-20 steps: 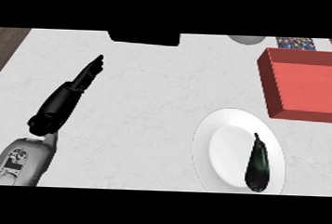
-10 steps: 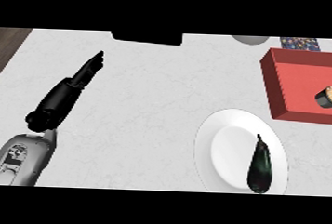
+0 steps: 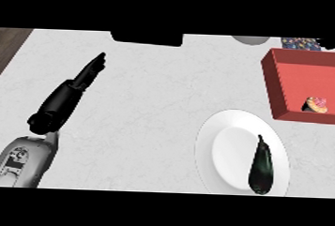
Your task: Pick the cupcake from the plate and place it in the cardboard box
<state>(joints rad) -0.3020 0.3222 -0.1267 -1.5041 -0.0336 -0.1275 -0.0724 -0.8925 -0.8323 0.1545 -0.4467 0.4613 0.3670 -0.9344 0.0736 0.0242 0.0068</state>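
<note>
While you look down from the head view, the pale marbled counter point(image 3: 150, 100) fills most of what you see, with a strip of dark wood floor at the upper left corner. Next in size is the red box point(image 3: 282, 86) at the right edge, its walls red and its floor a lighter red; it runs out of view on the right. Just below and left of it lies the white plate point(image 3: 221, 154), round, with a dark eggplant point(image 3: 260, 167) lying lengthwise on its right half, stem end toward the box. The plate and the box sit close together but you can see a sliver of counter between them.

Your left forearm, grey, comes in at the lower left, and the left hand point(image 3: 67, 97) lies stretched out over the counter with its fingers straight, pointing up and to the right, holding nothing. It is well apart from both plate and box.

The cupcake point(image 3: 314, 105) sits inside the box, near its front wall toward the right edge, tilted. A small dark shape shows at the right edge just beside it; you cannot tell whether that is the right hand.

Along the top edge you see a black object point(image 3: 146, 37), a grey round item point(image 3: 251, 40) and a patterned item point(image 3: 301, 43).
</note>
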